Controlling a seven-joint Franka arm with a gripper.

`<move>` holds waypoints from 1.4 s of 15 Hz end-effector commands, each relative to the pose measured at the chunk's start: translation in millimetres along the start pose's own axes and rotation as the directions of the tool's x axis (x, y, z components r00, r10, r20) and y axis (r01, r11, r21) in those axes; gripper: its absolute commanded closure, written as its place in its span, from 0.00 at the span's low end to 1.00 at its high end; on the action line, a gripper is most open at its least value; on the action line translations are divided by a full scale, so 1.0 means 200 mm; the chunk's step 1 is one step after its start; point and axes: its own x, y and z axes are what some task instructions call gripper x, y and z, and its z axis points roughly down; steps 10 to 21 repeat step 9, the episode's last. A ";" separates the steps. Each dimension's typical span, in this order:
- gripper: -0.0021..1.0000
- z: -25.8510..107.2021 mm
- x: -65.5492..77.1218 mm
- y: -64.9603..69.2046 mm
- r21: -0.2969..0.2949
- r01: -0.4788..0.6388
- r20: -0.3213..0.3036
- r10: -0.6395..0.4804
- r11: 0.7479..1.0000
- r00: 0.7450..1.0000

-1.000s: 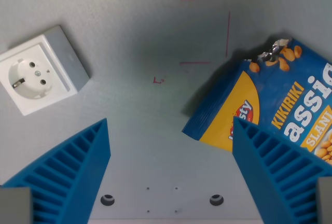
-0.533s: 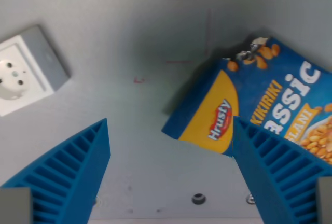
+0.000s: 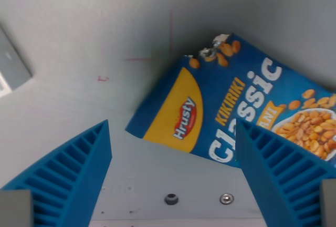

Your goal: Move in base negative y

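Now | jaws apart, empty | peanut bag flat, partly behind right finger

Bare grey table is lying open ahead of the gripper and toward the wrist view's left, where only a socket's corner is showing at the edge; a peanut bag is lying flat ahead toward the wrist view's right, passing behind the finger there.
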 end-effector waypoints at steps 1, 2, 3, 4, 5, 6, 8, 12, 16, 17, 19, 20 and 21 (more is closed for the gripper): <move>0.00 0.00 0.01 0.08 0.005 0.016 -0.005 -0.016 1.000 1.000; 0.00 0.00 0.01 0.10 0.005 0.016 -0.005 -0.016 1.000 1.000; 0.00 0.00 0.01 0.13 0.005 0.016 -0.005 -0.016 1.000 1.000; 0.00 0.00 0.01 0.15 0.005 0.016 -0.005 -0.016 1.000 1.000; 0.00 0.00 0.01 0.18 0.005 0.016 -0.005 -0.016 1.000 1.000; 0.00 0.00 0.01 0.20 0.005 0.016 -0.005 -0.016 1.000 1.000; 0.00 0.00 0.01 0.25 0.005 0.016 -0.005 -0.016 1.000 1.000; 0.00 0.01 0.01 0.28 0.005 0.016 -0.005 -0.016 1.000 1.000; 0.00 0.01 0.01 0.28 0.005 0.016 -0.005 -0.016 1.000 1.000; 0.00 0.01 0.01 0.28 0.005 0.016 -0.005 -0.016 1.000 1.000; 0.00 0.01 0.01 0.28 0.005 0.016 -0.005 -0.016 1.000 1.000; 0.00 0.01 0.01 0.28 0.005 0.016 -0.005 -0.016 1.000 1.000; 0.00 0.01 0.01 0.28 0.005 0.016 -0.005 -0.016 1.000 1.000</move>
